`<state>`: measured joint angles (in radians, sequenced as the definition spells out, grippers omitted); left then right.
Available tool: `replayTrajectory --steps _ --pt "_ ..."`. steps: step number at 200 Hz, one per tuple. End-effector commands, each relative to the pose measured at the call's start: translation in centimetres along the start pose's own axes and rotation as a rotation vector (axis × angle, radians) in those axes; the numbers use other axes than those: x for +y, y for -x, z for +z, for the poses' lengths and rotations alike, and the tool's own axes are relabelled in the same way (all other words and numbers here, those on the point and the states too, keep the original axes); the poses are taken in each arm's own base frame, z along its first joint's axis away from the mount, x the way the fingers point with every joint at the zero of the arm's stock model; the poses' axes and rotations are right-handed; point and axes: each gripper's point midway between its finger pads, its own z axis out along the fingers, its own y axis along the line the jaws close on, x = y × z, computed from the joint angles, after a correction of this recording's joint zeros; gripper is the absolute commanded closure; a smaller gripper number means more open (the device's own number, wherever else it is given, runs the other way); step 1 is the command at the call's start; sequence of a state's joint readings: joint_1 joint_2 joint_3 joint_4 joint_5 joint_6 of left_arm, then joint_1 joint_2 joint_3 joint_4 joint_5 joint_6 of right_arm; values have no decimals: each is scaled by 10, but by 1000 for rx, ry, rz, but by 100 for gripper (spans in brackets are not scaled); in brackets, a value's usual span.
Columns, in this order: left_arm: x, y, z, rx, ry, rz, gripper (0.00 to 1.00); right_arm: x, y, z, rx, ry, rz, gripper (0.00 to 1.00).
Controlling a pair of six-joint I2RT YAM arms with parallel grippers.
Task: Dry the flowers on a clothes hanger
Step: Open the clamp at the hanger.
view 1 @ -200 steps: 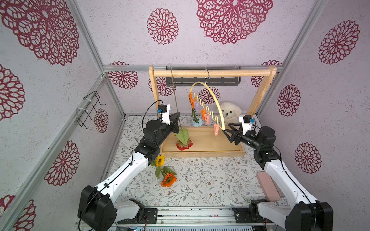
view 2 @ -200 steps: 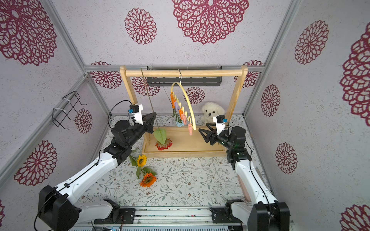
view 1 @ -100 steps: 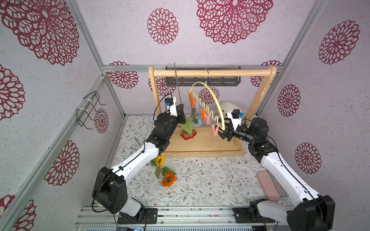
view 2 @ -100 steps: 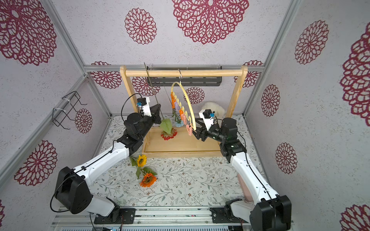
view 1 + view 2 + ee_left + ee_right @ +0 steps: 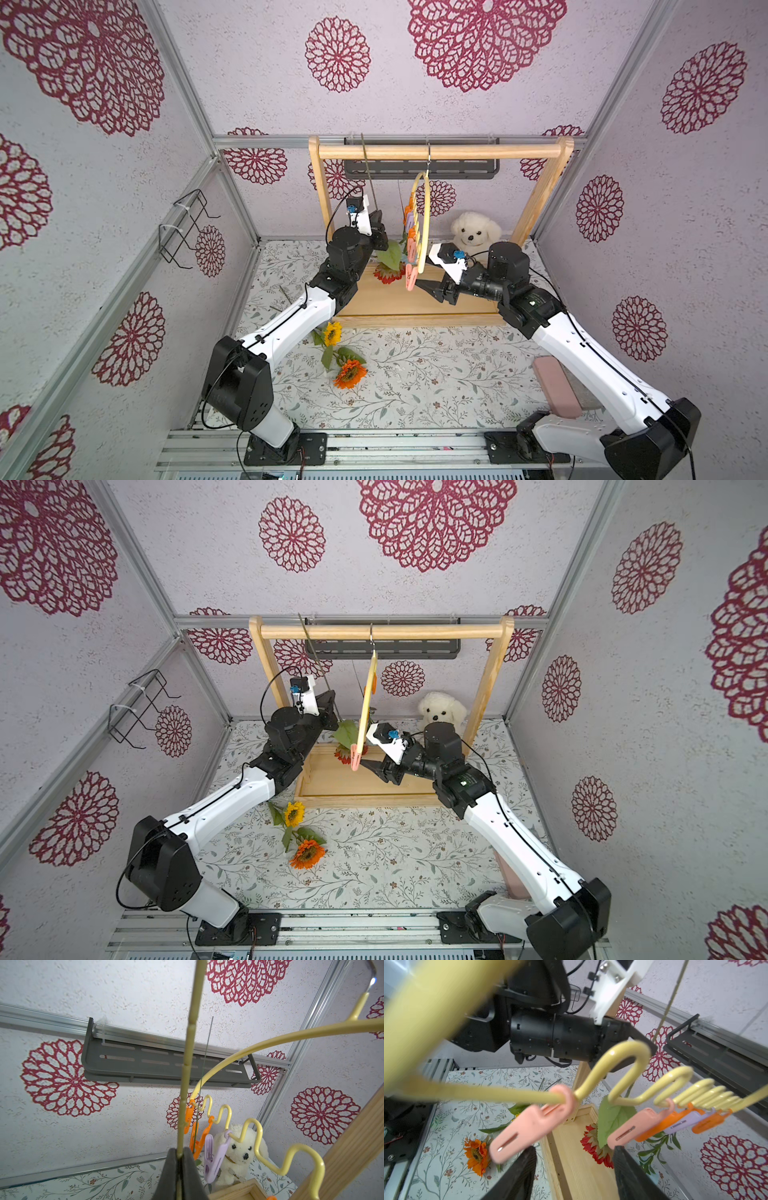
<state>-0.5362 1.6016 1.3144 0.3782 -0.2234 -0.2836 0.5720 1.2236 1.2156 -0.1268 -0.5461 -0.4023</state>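
The floral-print bench [image 5: 415, 374] takes up the booth floor. At its back stands a wooden rack [image 5: 457, 152] with a tray base [image 5: 395, 309], and a grey shelf [image 5: 419, 168] is fixed to the wall behind it.

The left arm [image 5: 291, 320] reaches up beside the rack. The left fingers [image 5: 173, 1169] are clamped on the stem of the red bloom [image 5: 387, 275]. The bloom hangs head-down over the tray, and its stem rises past the crossbar.

The right arm [image 5: 582, 345] comes in over the tray from the other side. The right fingers [image 5: 430, 289] stand apart, holding nothing, just under the near end of the clothes hanger [image 5: 488, 1093]. The hanger hangs by its metal hook from the crossbar, between the two arms.

A white plush dog [image 5: 473, 232] sits behind the rack. A pink block [image 5: 555, 386] lies at the bench's right edge, partly behind the right arm.

The sunflower [image 5: 332, 332] and the orange bloom [image 5: 350, 372] lie near each other on the bench in front of the rack. A thin-stemmed flower [image 5: 660, 1140] is clipped in an orange clothespin [image 5: 188, 1114] at the hanger's far end, and its bloom is hidden.

Two pink clothespins [image 5: 527, 1126] hang at the near end, close above the right fingers; I cannot tell whether they touch. A lilac clothespin [image 5: 208, 1153] hangs farther along.

A small white marking [image 5: 467, 780] on the right arm's black joint is too small to read.
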Motion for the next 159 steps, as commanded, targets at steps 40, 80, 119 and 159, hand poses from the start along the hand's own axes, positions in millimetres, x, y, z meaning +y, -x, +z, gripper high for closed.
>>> replayTrajectory --steps 40,80,119,159 --pt "-13 1 14 6 -41 -39 100 -21 -23 -21 126 -134 19 34" --pt "-20 -4 24 20 -71 -36 100 -49 -24 -34 41 -178 165 32" --pt "-20 -9 32 25 -72 -25 100 -83 -20 -45 -54 -259 253 32" --pt "-24 -11 42 32 -76 -43 100 -110 -17 -39 -94 -302 262 29"
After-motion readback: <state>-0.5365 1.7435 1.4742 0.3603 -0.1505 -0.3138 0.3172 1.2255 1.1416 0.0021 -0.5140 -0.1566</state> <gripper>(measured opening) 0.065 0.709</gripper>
